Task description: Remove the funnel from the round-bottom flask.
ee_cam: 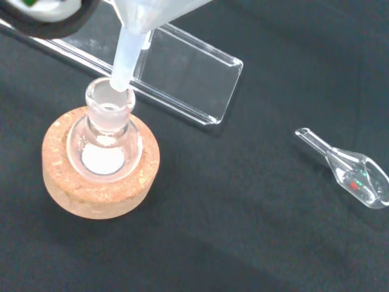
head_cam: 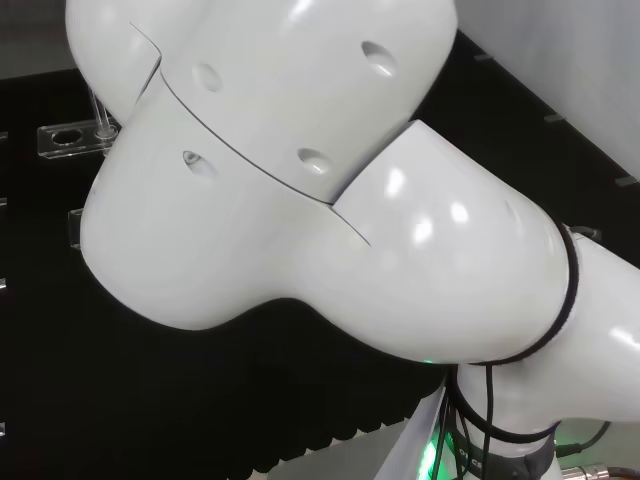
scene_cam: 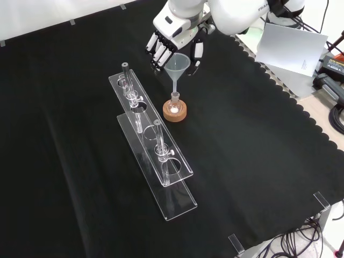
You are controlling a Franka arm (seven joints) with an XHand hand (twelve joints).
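Funnel (scene_cam: 177,65) is upright, stem tip just at the mouth of the round-bottom flask (scene_cam: 174,104) on its cork ring (scene_cam: 175,113); the hand (scene_cam: 171,38), fingers closed around its rim, holds the funnel.

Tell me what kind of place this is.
Most likely a chemistry lab bench set up for robot trials: a round-bottom flask on a cork ring with a funnel held just at its mouth, and clear racks on black cloth.

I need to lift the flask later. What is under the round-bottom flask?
A cork ring holds the round-bottom flask. Something white shows through the glass; whether it lies inside or underneath cannot be told.
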